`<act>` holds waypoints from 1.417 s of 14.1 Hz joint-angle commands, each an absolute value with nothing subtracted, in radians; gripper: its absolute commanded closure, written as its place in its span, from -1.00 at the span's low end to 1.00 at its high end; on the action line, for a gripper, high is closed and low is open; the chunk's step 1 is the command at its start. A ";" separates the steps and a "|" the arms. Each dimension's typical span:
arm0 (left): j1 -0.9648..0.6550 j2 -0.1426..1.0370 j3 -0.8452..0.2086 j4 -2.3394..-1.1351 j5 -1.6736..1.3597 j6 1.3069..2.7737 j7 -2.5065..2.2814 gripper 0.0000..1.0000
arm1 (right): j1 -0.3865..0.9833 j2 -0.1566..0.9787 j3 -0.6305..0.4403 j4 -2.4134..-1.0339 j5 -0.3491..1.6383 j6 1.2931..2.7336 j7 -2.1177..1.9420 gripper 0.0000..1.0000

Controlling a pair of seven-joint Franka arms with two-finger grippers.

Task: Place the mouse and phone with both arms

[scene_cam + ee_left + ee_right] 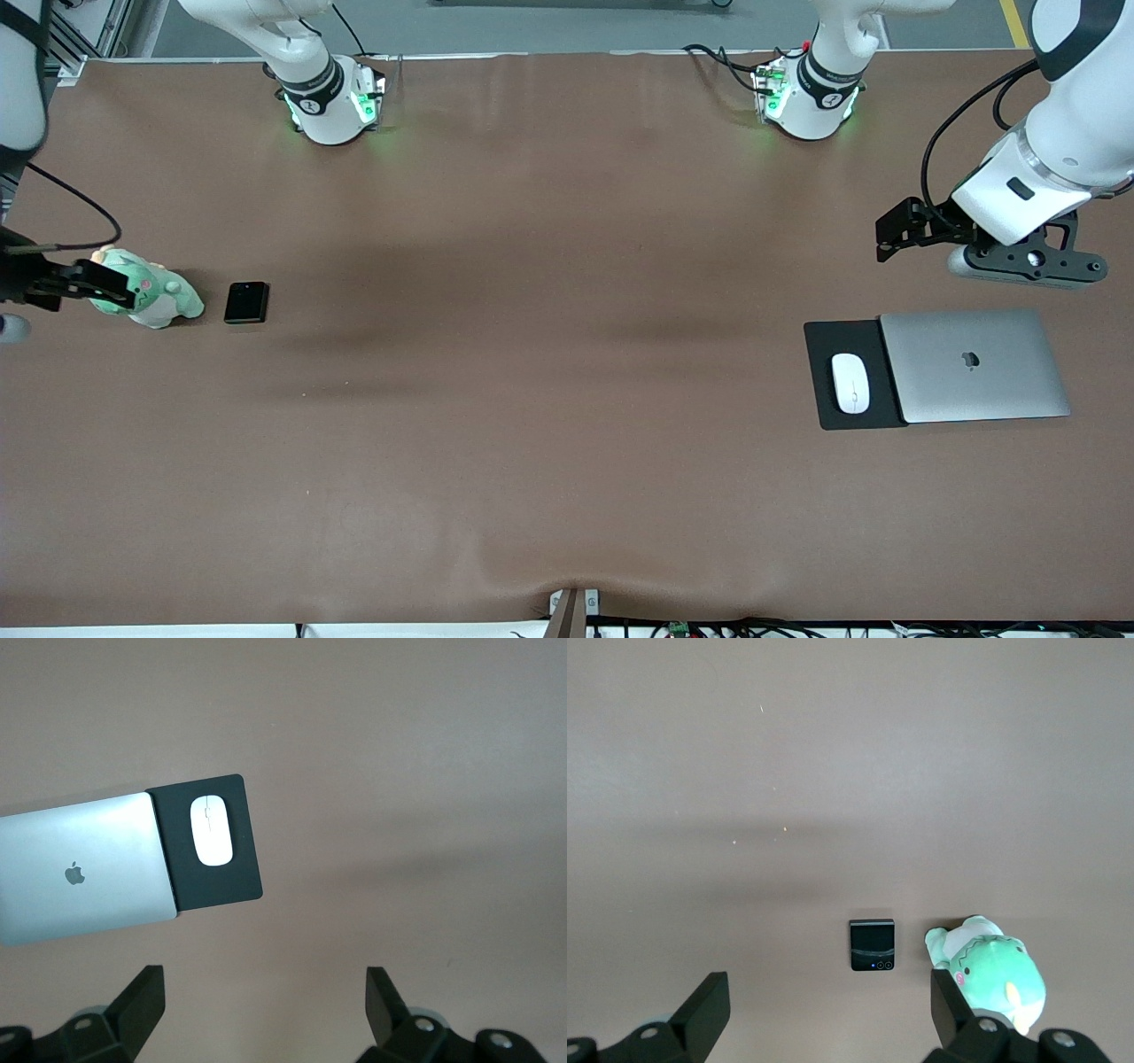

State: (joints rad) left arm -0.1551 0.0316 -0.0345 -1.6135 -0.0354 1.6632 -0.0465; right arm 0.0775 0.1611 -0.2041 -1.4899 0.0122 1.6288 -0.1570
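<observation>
The white mouse (849,383) lies on a black mat (837,341) at the left arm's end of the table. It also shows in the left wrist view (212,830), well ahead of the fingers. My left gripper (886,236) hangs open and empty in the air over bare table near the mat (264,992). The black phone (246,302) lies flat at the right arm's end, and shows in the right wrist view (872,944). My right gripper (106,283) (828,997) is open and empty in the air by a plush toy, short of the phone.
A closed silver laptop (974,365) lies on the mat's edge beside the mouse (80,868). A green and white plush toy (155,299) sits beside the phone, toward the table's end (990,970). The brown table (549,354) stretches wide between the two groups.
</observation>
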 commanded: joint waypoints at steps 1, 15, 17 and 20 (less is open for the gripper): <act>-0.153 0.038 -0.032 -1.597 -0.031 1.644 -0.018 -1.00 | 0.090 0.181 -0.204 -1.416 0.009 1.576 -0.089 -1.00; -0.153 0.008 -0.038 -1.594 0.008 1.637 -0.035 -1.00 | 0.098 0.002 -0.204 -1.535 -0.031 1.472 -0.087 -1.00; -0.153 0.011 -0.038 -1.591 0.000 1.637 -0.037 -1.00 | 0.098 -0.034 -0.204 -1.596 -0.031 1.543 -0.087 -1.00; -0.153 0.017 -0.038 -1.589 -0.003 1.638 -0.044 -1.00 | 0.098 -0.058 -0.204 -1.632 -0.031 1.562 -0.087 -1.00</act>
